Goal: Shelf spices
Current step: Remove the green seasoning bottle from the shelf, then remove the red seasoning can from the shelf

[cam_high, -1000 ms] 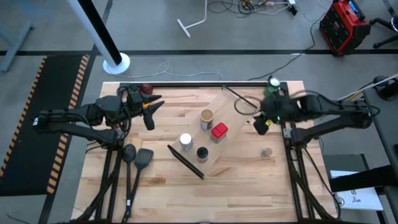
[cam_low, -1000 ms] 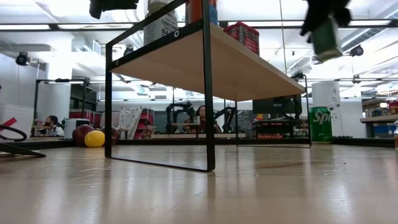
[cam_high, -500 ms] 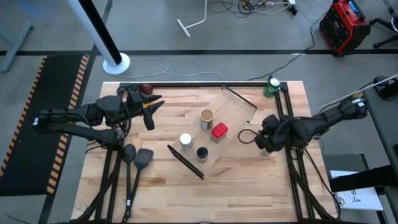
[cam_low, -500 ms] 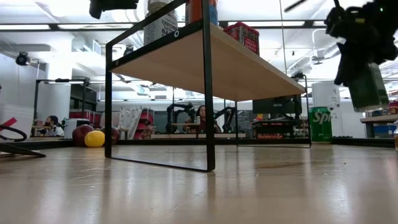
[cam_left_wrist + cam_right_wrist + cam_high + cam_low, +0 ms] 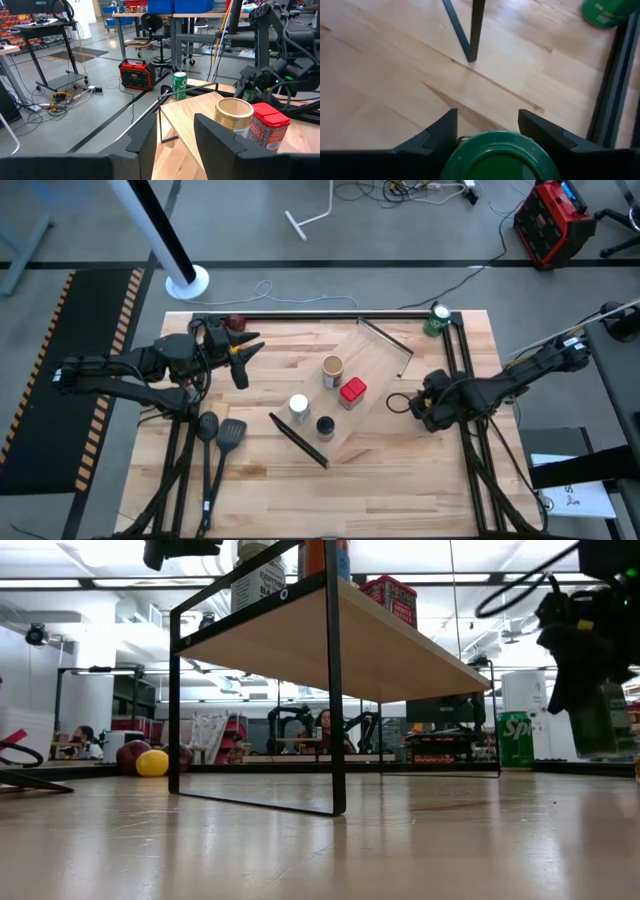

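Observation:
The shelf (image 5: 368, 380) is a slanted light-wood rack with black bars in mid-table; from table height it shows as a raised board (image 5: 330, 635). On it stand the tan-topped jar (image 5: 332, 367), red square-topped jar (image 5: 352, 391), white-topped jar (image 5: 298, 406) and black-topped jar (image 5: 325, 426). My right gripper (image 5: 428, 408) is right of the shelf, shut on the green-topped jar (image 5: 592, 720). My left gripper (image 5: 240, 360) hovers open left of the shelf, touching nothing. The silvery-topped jar is hidden. My right gripper (image 5: 487, 135) pinches the green-topped jar at its lid end (image 5: 496, 159), one finger (image 5: 432, 137) on each side. The fingers come from above, pointing down. The jar hangs upright below them (image 5: 592, 730), lifted clear of the table.
A green can (image 5: 438, 318) stands at the far right corner. Red and yellow fruit (image 5: 152, 762) lie at the far left. Two black spatulas (image 5: 215, 440) lie near the left edge. A shelf leg (image 5: 475, 30) stands just beyond the held jar.
My right gripper has carried the green-topped jar from the far right corner beside the green can toward the near edge and down, ending low over the table right of the shelf. It stayed shut on the jar.

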Controlling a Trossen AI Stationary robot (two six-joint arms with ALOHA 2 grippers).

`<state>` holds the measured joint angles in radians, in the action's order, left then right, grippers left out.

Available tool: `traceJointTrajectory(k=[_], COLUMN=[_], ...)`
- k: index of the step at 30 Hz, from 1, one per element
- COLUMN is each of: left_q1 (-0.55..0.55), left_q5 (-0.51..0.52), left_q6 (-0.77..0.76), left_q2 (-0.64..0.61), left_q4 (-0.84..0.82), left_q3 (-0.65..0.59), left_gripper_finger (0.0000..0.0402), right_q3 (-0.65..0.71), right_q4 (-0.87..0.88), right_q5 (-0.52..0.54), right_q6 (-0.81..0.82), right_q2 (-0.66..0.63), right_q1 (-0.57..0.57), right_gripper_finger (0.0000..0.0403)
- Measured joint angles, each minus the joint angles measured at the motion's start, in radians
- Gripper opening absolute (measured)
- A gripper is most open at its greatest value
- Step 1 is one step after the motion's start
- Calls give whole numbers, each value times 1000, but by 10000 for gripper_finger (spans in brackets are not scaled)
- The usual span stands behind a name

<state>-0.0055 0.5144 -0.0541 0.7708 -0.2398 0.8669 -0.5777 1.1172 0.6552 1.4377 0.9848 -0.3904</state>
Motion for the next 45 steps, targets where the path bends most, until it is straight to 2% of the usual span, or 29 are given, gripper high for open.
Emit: traceJointTrajectory(k=[3, 9, 14, 22, 25, 28, 33, 37, 39, 45], left_q1=[0, 0, 0, 0, 0, 0, 0, 0, 0, 0], left_q5=[0, 0, 0, 0, 0, 0, -1, -1, -1, -1], left_q6=[0, 0, 0, 0, 0, 0, 0, 0, 0, 4], left_q2=[0, 0, 0, 0, 0, 0, 0, 0, 0, 0], left_q4=[0, 0, 0, 0, 4, 13, 13, 14, 14, 37], left_q3=[0, 0, 0, 0, 0, 0, 0, 0, 0, 0], left_gripper_finger=[114, 106, 105, 118, 121, 120, 114, 111, 112, 125], right_q3=[39, 46, -16, -206, -293, -365, -431, -497, -536, -653], right_q4=[-52, -47, -30, 148, 112, -19, -254, -283, -284, -281], right_q5=[5, -5, -2, 17, 69, 107, 107, 102, 78, -84], right_q6=[3, -2, -78, -132, -241, -420, -747, -911, -966, -1119], right_q2=[0, -6, -22, -21, -21, -15, 3, 30, 49, 152], right_q1=[0, 0, 0, 0, 0, 0, 0, 8, 27, 123], right_gripper_finger=[212, 251, 271, 289, 290, 285, 280, 287, 292, 302])
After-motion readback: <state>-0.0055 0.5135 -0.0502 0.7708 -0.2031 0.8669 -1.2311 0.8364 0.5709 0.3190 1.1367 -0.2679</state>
